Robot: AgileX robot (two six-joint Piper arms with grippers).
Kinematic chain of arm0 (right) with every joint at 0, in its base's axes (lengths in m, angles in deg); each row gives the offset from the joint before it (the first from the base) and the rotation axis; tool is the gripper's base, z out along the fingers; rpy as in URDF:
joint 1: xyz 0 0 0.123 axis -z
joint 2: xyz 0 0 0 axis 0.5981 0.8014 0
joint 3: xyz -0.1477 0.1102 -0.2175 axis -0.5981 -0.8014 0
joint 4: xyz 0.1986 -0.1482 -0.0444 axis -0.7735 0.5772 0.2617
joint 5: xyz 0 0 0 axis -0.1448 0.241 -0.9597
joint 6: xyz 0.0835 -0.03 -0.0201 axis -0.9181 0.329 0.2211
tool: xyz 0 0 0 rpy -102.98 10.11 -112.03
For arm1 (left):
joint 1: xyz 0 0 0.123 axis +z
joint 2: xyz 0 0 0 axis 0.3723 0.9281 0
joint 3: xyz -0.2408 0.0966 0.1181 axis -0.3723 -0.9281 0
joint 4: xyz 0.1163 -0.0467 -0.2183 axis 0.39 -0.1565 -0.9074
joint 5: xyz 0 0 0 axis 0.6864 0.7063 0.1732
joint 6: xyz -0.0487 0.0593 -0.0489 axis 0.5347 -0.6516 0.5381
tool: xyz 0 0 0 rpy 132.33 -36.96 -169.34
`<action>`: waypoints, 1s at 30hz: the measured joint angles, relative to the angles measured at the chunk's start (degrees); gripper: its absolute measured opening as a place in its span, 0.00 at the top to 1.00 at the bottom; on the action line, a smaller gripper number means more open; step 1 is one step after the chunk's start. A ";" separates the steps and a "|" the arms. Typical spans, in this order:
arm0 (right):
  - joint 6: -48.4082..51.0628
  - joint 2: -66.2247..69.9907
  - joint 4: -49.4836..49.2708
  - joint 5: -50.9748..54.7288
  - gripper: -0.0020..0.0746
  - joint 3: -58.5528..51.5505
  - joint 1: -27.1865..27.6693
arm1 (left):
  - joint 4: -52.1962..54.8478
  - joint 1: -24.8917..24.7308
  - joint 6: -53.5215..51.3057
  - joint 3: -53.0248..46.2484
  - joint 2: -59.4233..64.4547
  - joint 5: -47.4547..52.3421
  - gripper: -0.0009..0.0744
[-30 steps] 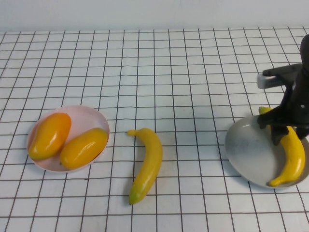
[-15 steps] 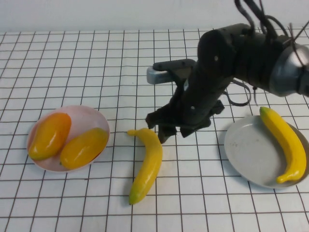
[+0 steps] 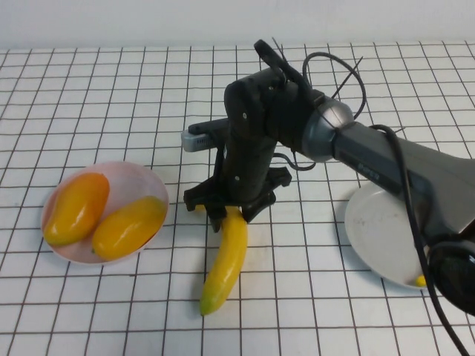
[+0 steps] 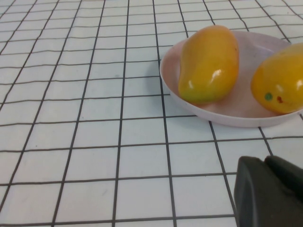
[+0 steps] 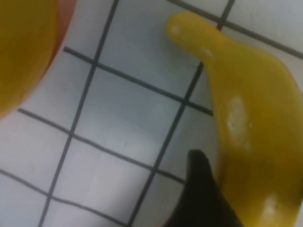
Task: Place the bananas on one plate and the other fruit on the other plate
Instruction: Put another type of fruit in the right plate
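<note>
High view: 1 banana (image 3: 227, 259) lies on the counter (image 3: 111, 311), right gripper (image 3: 226, 208) over its far end, fingers spread astride it. Grey-blue plate (image 3: 378, 230) sits right. Pink plate (image 3: 141, 182) holds 2 mangoes (image 3: 100, 215). Left gripper (image 4: 267, 194): finger state cannot be told.

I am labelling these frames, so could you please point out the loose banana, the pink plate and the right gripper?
loose banana (image 3: 226, 259), high view, middle of its body.
pink plate (image 3: 141, 178), high view, bare rim at the back.
right gripper (image 3: 228, 210), high view, between its fingertips over the banana's upper end.
</note>
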 joint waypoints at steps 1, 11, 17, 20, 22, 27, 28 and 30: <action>-0.25 0.55 0.00 0.00 0.45 0.29 0.00 | 0.00 0.00 0.00 0.00 0.00 0.00 0.99; -0.34 1.08 -0.29 0.33 0.55 0.65 0.00 | 0.00 0.00 0.00 0.00 0.00 0.00 0.99; 5.37 -7.44 0.26 0.46 0.55 0.54 0.00 | 0.00 0.00 0.00 0.00 0.00 0.00 0.99; 6.41 -13.12 5.02 0.46 0.55 -2.79 0.00 | 0.00 0.00 0.00 0.00 0.00 0.00 0.99; 6.53 -16.11 8.70 0.46 0.55 -7.74 0.72 | 0.00 0.00 0.00 0.00 0.00 0.00 0.99; 6.64 -19.85 11.97 0.46 0.55 -23.02 5.60 | 0.00 0.00 0.00 0.00 0.00 0.00 0.99; 6.77 -20.43 12.70 0.46 0.55 -25.18 7.14 | 0.00 0.00 0.00 0.00 0.00 0.00 0.99; 6.77 -21.46 14.15 0.58 0.55 -29.20 10.62 | 0.00 0.00 0.00 0.00 0.00 0.00 0.99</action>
